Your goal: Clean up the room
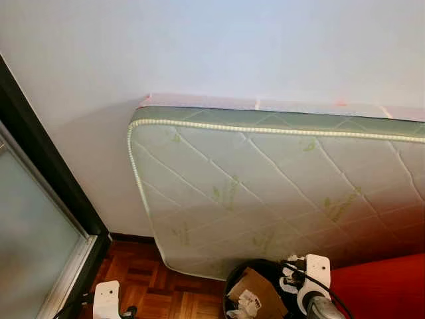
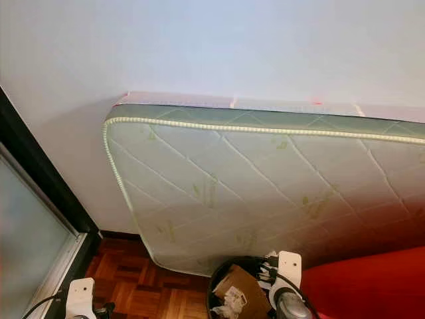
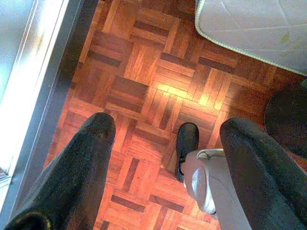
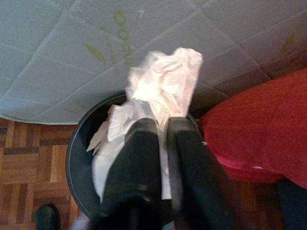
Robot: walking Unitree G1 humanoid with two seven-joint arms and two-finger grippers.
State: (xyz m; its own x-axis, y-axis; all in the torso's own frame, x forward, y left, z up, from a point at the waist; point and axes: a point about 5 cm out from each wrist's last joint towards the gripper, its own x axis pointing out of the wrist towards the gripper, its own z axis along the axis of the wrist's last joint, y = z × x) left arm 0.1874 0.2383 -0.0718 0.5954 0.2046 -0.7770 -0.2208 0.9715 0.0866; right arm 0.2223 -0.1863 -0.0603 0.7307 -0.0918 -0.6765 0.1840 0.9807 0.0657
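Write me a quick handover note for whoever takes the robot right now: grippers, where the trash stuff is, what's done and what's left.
Right gripper: shut on a crumpled white paper, held over the black bin.
Left gripper: open, holding nothing, above the parquet floor.
Black bin stands on the floor in front of the mattress leaning on the wall, beside a red seat. It already holds cardboard and paper scraps.
Done: paper picked up and brought to the bin.
Left: open the right gripper to drop the paper in, then look for more litter.
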